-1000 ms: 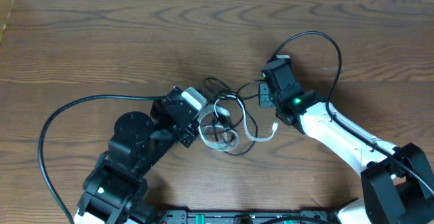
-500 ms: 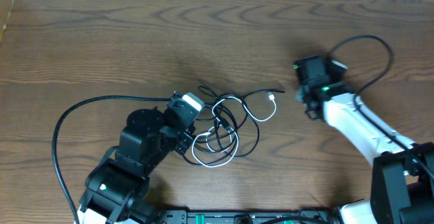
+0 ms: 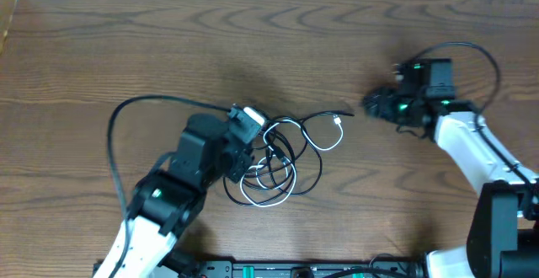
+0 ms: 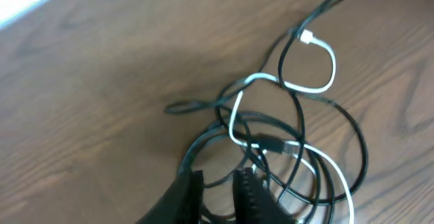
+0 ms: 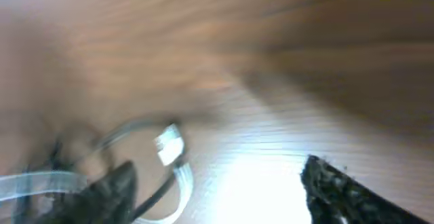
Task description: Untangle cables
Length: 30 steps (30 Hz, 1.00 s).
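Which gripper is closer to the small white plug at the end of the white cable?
Right. The right gripper sits just to the right of the white plug, apart from it. The left gripper is across the tangle of cables, at its left edge.

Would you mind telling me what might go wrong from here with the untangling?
The left hand is well above the tangled cables; pulling may drag the whole knot instead of loosening it. The right hand is open, apart from the white plug, and its view is blurred, so a grasp could miss.
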Each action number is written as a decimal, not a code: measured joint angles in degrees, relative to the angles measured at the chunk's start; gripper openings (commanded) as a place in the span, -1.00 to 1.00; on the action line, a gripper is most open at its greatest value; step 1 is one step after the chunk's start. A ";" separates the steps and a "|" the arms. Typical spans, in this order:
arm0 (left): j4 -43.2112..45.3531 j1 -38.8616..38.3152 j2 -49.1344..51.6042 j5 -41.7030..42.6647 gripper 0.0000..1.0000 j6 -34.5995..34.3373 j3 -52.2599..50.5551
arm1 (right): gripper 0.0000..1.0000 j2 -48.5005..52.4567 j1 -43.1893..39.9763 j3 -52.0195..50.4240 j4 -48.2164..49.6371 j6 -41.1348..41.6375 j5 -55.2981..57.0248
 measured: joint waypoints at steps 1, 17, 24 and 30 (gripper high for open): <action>0.15 0.00 1.25 0.02 -0.44 -0.02 0.00 | 0.80 0.00 1.73 0.00 -0.50 -1.88 -0.83; 0.96 0.00 16.11 4.81 0.11 -0.57 0.00 | 0.98 0.00 21.03 0.00 -1.57 1.29 28.79; 6.84 0.00 25.22 6.08 0.11 0.72 0.00 | 0.99 -0.04 20.90 0.52 0.70 10.54 41.88; 15.47 0.00 30.51 6.29 0.11 1.40 0.00 | 0.99 -0.76 20.90 3.15 1.11 9.70 42.40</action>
